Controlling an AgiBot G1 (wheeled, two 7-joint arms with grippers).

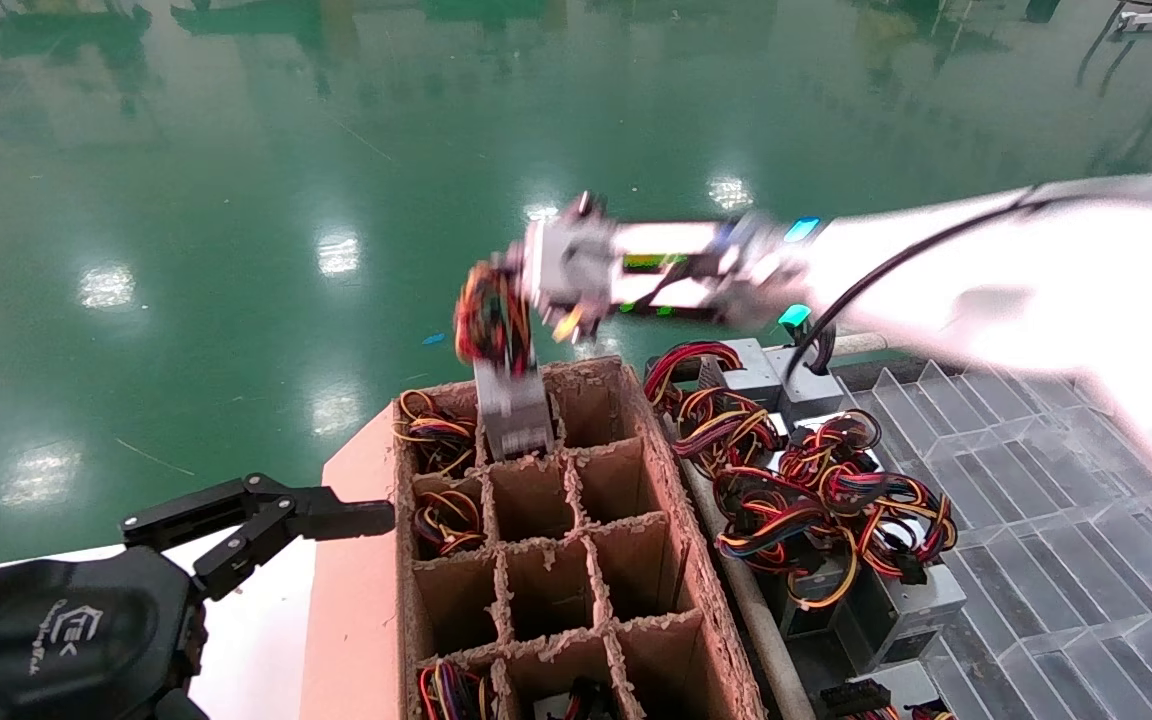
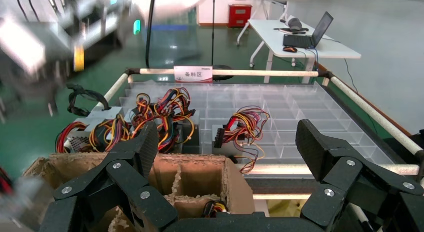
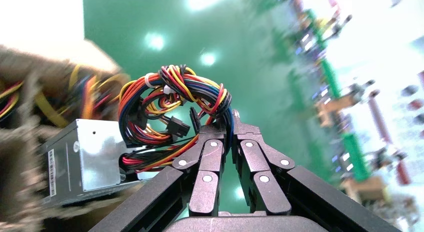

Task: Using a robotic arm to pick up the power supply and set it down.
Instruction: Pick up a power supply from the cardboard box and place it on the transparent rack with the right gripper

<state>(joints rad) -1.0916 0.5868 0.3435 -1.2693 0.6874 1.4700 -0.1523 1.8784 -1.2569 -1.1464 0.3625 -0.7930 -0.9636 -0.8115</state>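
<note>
The power supply (image 1: 514, 408) is a grey metal box hanging upright from its red, yellow and black wires (image 1: 486, 320). Its lower end is at the rim of a far-row cell of the cardboard carton (image 1: 658, 470). My right gripper (image 1: 521, 300) is shut on that wire bundle from the right, at the end of the white robotic arm (image 1: 936, 260). In the right wrist view the gripper (image 3: 229, 124) pinches the wires (image 3: 170, 100), and the grey box (image 3: 85, 159) hangs beside it. My left gripper (image 2: 227, 142) stays open and holds nothing, low at the left (image 1: 336, 518).
The carton is divided into cells, and some hold wire bundles (image 1: 441, 520). Right of it lie several more grey units with coloured wires (image 1: 826, 500) on a clear compartment tray (image 1: 1046, 500). A white rail (image 2: 240, 72) frames that tray. Green floor lies beyond.
</note>
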